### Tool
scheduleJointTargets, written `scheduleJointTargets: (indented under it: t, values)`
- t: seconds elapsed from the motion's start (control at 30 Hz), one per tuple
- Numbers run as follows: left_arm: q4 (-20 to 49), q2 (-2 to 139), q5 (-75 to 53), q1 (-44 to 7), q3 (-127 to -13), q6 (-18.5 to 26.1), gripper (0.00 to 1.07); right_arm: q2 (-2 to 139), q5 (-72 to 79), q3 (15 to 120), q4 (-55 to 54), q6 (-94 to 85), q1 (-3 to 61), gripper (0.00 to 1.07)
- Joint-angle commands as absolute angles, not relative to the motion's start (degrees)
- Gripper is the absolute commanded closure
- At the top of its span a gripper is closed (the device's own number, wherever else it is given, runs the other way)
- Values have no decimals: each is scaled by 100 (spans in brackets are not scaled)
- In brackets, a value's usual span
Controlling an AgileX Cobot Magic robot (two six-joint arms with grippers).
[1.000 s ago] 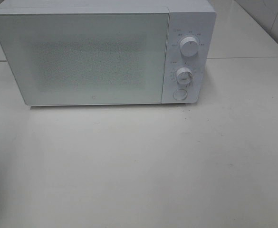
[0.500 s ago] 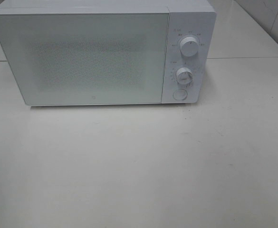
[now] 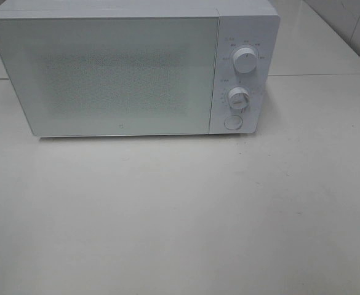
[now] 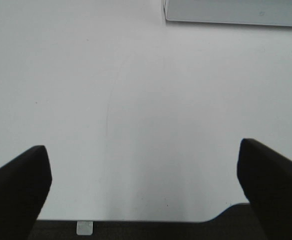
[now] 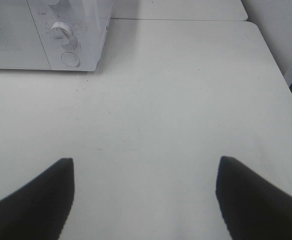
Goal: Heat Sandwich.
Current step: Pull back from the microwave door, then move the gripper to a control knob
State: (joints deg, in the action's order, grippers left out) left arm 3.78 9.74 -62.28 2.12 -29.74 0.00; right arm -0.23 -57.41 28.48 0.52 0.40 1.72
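The sandwich is out of view in every frame. A white microwave (image 3: 133, 67) stands at the back of the table with its door (image 3: 109, 77) closed; two round knobs and a round button (image 3: 232, 122) sit on its right panel. A corner of the microwave (image 4: 235, 12) shows in the left wrist view, and its knob panel (image 5: 68, 37) in the right wrist view. My left gripper (image 4: 143, 192) is open over bare tabletop with nothing between its dark fingers (image 4: 16, 190). My right gripper (image 5: 143, 200) is open too, empty, above the table right of the microwave. Neither gripper shows in the high view.
A white table (image 3: 180, 215) stretches in front of the microwave. A second white table (image 3: 315, 43) adjoins behind at the right. The table's right edge (image 5: 285, 85) and a near edge with a small tag (image 4: 85, 228) show in the wrist views.
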Motion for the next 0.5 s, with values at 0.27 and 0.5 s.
scheduleJointTargets:
  t: [0.27,0.5]
  values:
    - [372,-120,-6136,189,-2962,0,10,-183,-5707,2848,46,74,126,31]
    - [384,-160,-6131,189,-2962,0,10,-183,-5707,2848,46,74,126,31]
